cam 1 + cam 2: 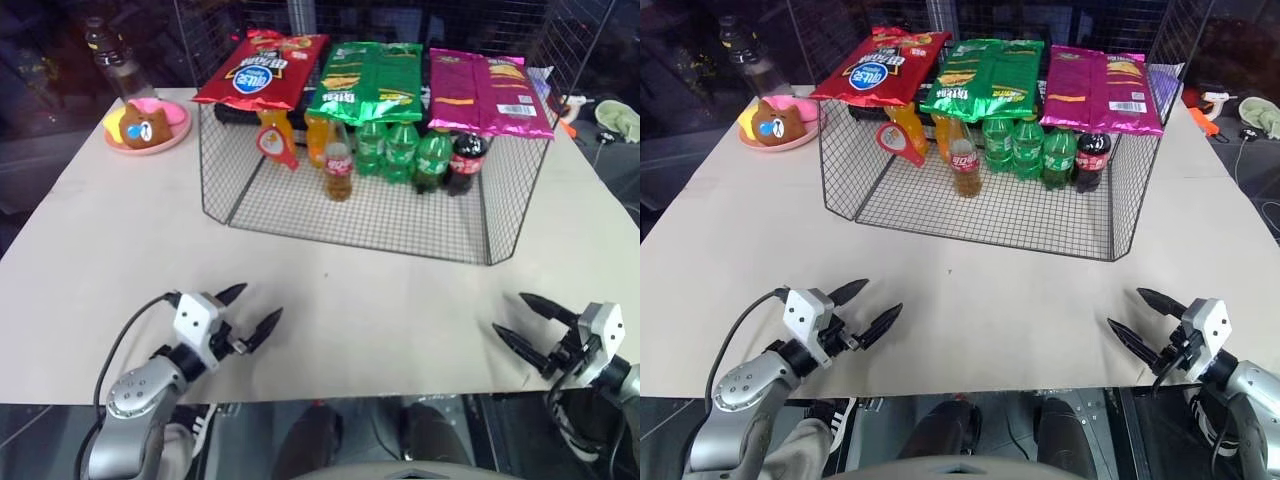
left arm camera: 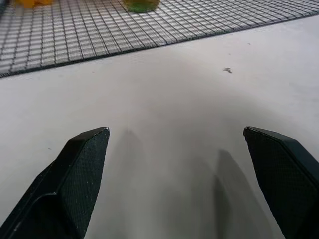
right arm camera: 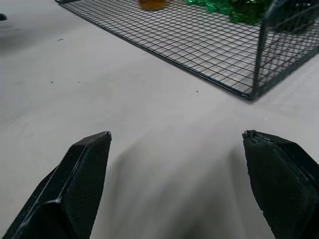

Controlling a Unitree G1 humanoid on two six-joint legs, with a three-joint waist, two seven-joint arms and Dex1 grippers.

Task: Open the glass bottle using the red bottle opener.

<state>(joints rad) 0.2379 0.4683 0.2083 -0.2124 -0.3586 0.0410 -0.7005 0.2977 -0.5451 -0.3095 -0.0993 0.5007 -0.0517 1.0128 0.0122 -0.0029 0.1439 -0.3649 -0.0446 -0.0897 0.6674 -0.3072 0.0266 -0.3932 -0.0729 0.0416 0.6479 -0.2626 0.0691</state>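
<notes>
Two grippers rest low over the near edge of the pale table (image 1: 110, 250), well apart from each other and from the goods. The left gripper (image 1: 250, 312) and the right gripper (image 1: 520, 322) each have their black fingers spread wide, with nothing between them. Beyond them stands a wire rack (image 1: 300, 215), open toward the robot, with mesh side walls. On its mesh floor stands the glass bottle (image 1: 339, 170), amber with a red label, at the front of the row. Just behind it are orange soda bottles (image 1: 318, 135); to its right are green bottles (image 1: 400, 150) and a dark cola bottle (image 1: 466, 162) with a red cap. The red bottle opener (image 1: 275, 143) hangs at the rack's left, just left of the glass bottle. Three snack bags lie across the rack's top: red (image 1: 262, 68), green (image 1: 368, 80), magenta (image 1: 488, 92), overhanging the bottles. A pink plate with a bear figure (image 1: 146, 124) sits at the far left. The left wrist view adds a bare stretch of table and the mesh floor's edge (image 2: 99, 35). The right wrist view adds the rack's upright corner post (image 3: 257, 64), with green bottle bases behind it.
</notes>
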